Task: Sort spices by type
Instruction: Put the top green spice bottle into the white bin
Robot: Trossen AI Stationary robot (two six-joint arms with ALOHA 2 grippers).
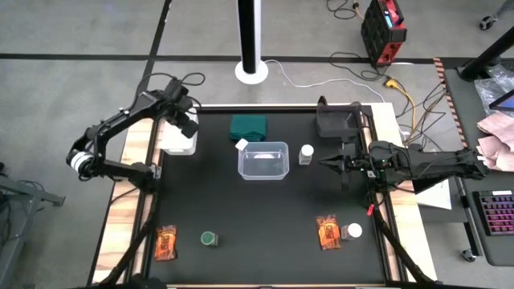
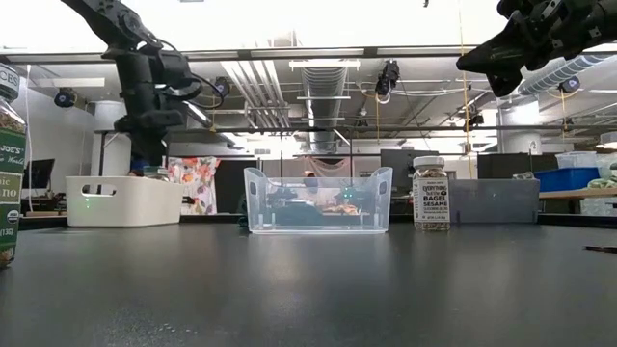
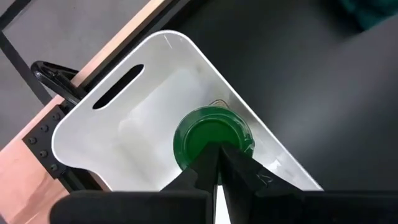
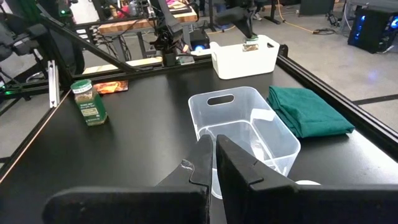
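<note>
One green-lidded jar (image 3: 208, 134) stands upright inside the white bin (image 3: 168, 37) at the table's far left. My left gripper (image 3: 217, 149) is shut right above its lid. A second green-lidded jar (image 1: 209, 238) stands near the front edge. White-lidded jars stand right of the clear bin (image 1: 306, 152) and at the front right (image 1: 353, 231). Two orange-red packets (image 1: 167, 241) (image 1: 328, 231) lie flat near the front. My right gripper (image 1: 325, 163) hangs shut above the table, right of the clear bin (image 1: 263, 145). My left gripper points down into the white bin, its shut fingertips (image 3: 214, 155) over the green lid (image 3: 199, 140) of the jar, which rests upright on the bin floor. I cannot tell whether the tips touch the lid.
A dark green cloth (image 1: 249, 126) lies beyond the clear bin, and a black bin (image 1: 337, 120) sits at the far right. The middle of the black mat between the bins and the front row is bare. Wooden strips run along both sides of the table.
</note>
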